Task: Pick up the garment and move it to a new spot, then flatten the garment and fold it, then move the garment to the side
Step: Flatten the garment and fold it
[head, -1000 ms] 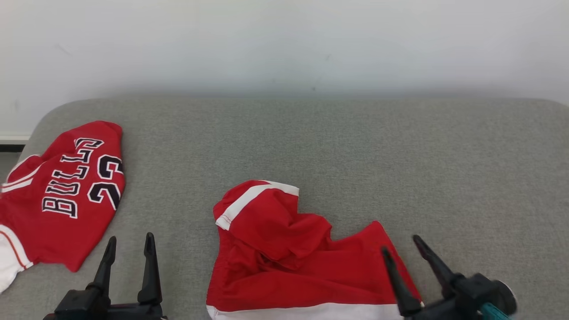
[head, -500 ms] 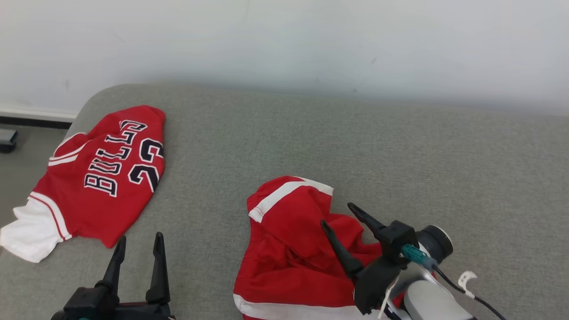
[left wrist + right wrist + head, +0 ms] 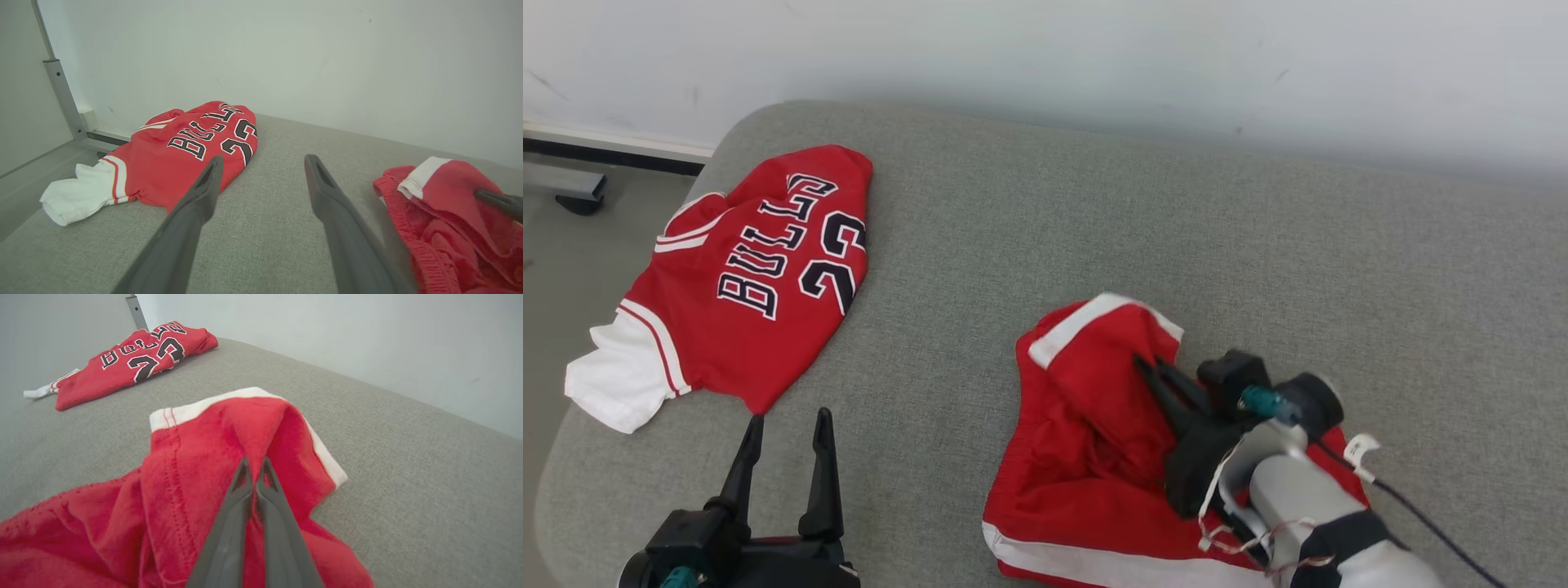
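The garment (image 3: 1086, 465) is a crumpled pair of red shorts with white trim, lying on the grey padded surface (image 3: 1094, 220) at centre right. My right gripper (image 3: 1147, 367) is shut on a raised fold of its red cloth near the white-edged hem. In the right wrist view the closed fingers (image 3: 254, 460) pinch the garment (image 3: 196, 465), and cloth tents up around them. My left gripper (image 3: 790, 418) stands open at the lower left, holding nothing and well clear of the shorts. The left wrist view has its spread fingers (image 3: 263, 158) over bare grey fabric, with the garment (image 3: 441, 212) at the right.
A red jersey (image 3: 760, 278) with dark lettering and a white sleeve lies at the left end of the surface, near its rounded edge. Beyond that edge is floor (image 3: 572, 245). A pale wall runs along the back. Bare grey surface stretches right of and behind the shorts.
The head camera has swung, shifting the whole picture. My right gripper has moved forward and left onto the shorts and shut on a fold. The left gripper has stayed open.
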`<state>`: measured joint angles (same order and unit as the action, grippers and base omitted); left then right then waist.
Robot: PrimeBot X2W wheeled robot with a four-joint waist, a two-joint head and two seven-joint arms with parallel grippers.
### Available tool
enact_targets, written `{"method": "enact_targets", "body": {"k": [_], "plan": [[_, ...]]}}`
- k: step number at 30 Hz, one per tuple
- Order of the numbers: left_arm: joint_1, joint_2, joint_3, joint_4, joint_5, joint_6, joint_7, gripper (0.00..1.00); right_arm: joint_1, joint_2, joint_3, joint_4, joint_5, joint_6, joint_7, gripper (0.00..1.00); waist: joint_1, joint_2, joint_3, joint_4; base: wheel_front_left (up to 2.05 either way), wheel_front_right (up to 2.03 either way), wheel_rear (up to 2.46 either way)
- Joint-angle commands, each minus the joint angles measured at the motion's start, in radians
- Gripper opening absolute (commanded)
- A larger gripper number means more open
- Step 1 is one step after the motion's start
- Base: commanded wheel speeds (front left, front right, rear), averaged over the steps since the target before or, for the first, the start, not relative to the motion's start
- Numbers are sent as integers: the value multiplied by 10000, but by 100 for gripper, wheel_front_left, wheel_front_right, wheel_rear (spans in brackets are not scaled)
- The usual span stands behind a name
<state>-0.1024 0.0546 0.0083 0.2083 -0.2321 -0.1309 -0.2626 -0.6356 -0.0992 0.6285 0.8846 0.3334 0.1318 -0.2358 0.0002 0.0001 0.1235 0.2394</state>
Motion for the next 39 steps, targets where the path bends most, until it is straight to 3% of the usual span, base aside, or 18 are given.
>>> {"method": "enact_targets", "body": {"k": [1,12,19,20,21,25,30,39], "plan": [[-80,-26,52,4,-13,9,-33,100,-215,-156,-108,94,146,-23,-141,0,-2,-1,34,-21,0,0,0],[-201,-38,-78,38,-22,9,-33,100,-1356,-1289,-1436,89,907,-23,-309,0,-2,-1,95,-338,0,0,0],[-372,-40,-295,79,-50,11,-33,100,-2037,-1895,-2046,1040,1101,-23,-304,0,-2,-1,233,-195,0,0,0],[-381,-41,-310,92,-60,9,-33,100,-2102,-1958,-2102,1263,1010,-23,-304,39,-2,-1,240,-180,0,0,0],[-389,-43,-324,105,-61,9,-33,100,-2141,-1971,-2119,1512,944,-23,-305,100,-2,-1,242,-169,0,0,0],[-342,-43,-268,139,-42,11,-33,100,-2221,-1962,-2346,1684,823,-23,-305,100,-2,-1,190,-246,0,0,0],[-187,-42,-154,96,68,11,-33,100,-1761,-2054,-2861,1021,412,-23,-306,100,-2,-1,15,-564,0,0,0],[226,98,193,-31,219,9,-33,100,232,-1845,-4093,-2107,-369,-23,-287,100,-2,-1,-446,-1498,0,0,0]]}}
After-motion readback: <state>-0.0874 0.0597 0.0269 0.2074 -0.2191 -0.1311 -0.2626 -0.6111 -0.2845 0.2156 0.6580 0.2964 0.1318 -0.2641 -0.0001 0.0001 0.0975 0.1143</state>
